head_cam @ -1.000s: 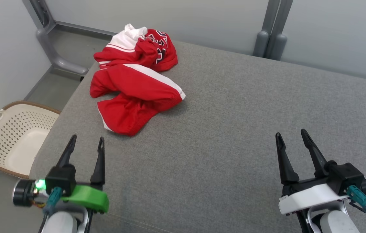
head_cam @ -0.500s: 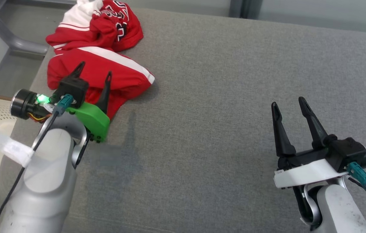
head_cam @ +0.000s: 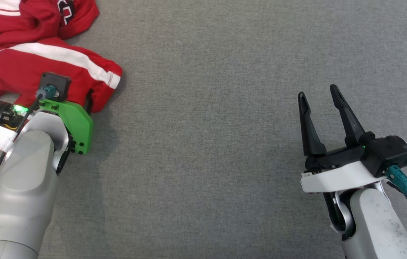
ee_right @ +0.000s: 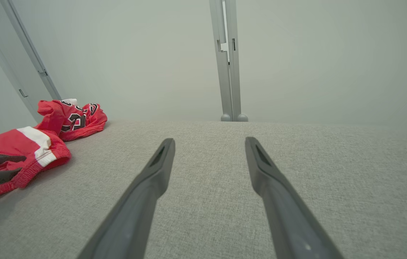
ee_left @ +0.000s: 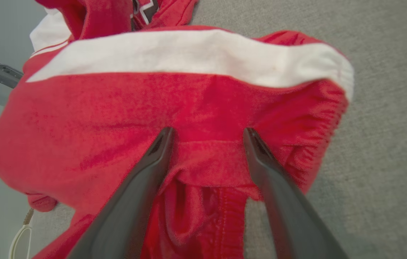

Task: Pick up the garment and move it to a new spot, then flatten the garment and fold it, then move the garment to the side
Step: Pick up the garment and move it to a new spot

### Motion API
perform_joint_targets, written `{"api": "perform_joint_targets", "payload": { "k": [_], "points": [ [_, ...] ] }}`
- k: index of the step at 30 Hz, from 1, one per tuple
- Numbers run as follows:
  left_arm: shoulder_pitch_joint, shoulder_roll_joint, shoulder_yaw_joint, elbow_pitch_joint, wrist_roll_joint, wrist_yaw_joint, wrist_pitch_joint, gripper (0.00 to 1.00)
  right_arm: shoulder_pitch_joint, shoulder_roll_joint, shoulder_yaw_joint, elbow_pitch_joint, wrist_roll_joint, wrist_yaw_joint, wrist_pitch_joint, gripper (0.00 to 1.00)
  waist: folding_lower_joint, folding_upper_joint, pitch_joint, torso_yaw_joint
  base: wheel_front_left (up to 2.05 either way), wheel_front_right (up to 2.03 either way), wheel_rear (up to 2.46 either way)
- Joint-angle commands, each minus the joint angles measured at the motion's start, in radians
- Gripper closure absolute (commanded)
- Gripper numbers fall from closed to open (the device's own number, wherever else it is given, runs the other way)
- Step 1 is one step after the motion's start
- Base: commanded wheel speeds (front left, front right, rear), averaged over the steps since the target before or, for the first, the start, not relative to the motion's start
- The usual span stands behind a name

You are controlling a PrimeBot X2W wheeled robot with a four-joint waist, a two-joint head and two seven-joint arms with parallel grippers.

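Garment (head_cam: 13, 73) lies bunched at the tabletop's (head_cam: 203, 144) far left; left gripper (ee_left: 207, 135) is spread over a red fold, right gripper (head_cam: 316, 91) spread and idle; closing on one loose layer could drag the heap, not lift it.

From the head we look almost straight down on the grey cushion (head_cam: 207, 108), the red garment (head_cam: 13, 75) at 10 o'clock and the right gripper (head_cam: 316, 91) at 4 o'clock. Our left wrist camera looks along the left gripper (ee_left: 207, 132), very near the garment, cloth across most of its frame. Our right wrist camera looks low and level over the cushion toward the wall (ee_right: 315, 54), a grey post (ee_right: 228, 72) at 12 o'clock, the garment far off at 9 o'clock. All 3 views share garment and cushion.
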Motion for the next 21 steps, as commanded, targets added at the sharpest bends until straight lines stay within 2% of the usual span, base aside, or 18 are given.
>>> {"api": "perform_joint_targets", "payload": {
  "k": [1, 6, 7, 8, 9, 10, 21],
  "points": [
    [-0.019, 0.009, 0.005, 0.018, -0.008, 0.004, 0.006, 0.00, -0.012, -0.003, 0.001, -0.008, -0.006, 0.000, -0.003, 0.00, -0.0002, 0.0000, 0.034, -0.035, 0.00, 0.00, 0.00],
    [-0.030, 0.007, 0.013, 0.087, -0.028, 0.006, 0.011, 0.00, -0.023, -0.003, 0.004, -0.012, -0.007, 0.000, -0.003, 0.00, -0.0002, 0.0000, 0.040, -0.044, 0.00, 0.00, 0.00],
    [-0.030, 0.008, 0.013, 0.099, -0.027, 0.008, 0.010, 0.24, -0.023, -0.003, 0.006, -0.011, -0.006, 0.000, -0.003, 0.00, -0.0002, 0.0000, 0.040, -0.046, 0.00, 0.00, 0.00],
    [-0.028, 0.009, 0.012, 0.120, -0.030, 0.010, 0.016, 0.65, -0.024, -0.003, 0.009, -0.009, -0.005, 0.000, -0.003, 0.00, -0.0002, 0.0000, 0.039, -0.048, 0.00, 0.00, 0.00],
    [-0.024, 0.007, 0.013, 0.134, -0.035, 0.010, 0.021, 0.85, -0.024, -0.003, 0.010, -0.008, -0.003, 0.000, -0.003, 0.00, -0.0002, 0.0000, 0.037, -0.050, 0.00, 0.00, 0.00],
    [-0.019, 0.004, 0.016, 0.150, -0.045, 0.009, 0.026, 1.00, -0.024, -0.003, 0.013, -0.006, -0.001, 0.000, -0.003, 0.00, -0.0002, 0.0000, 0.035, -0.052, 0.00, 0.00, 0.00],
    [-0.020, 0.007, 0.015, 0.167, -0.081, 0.002, -0.086, 1.00, 0.017, -0.003, -0.001, 0.008, 0.023, 0.000, -0.003, 0.00, -0.0002, 0.0000, -0.060, -0.055, 0.00, 0.00, 0.00]
  ]
}}
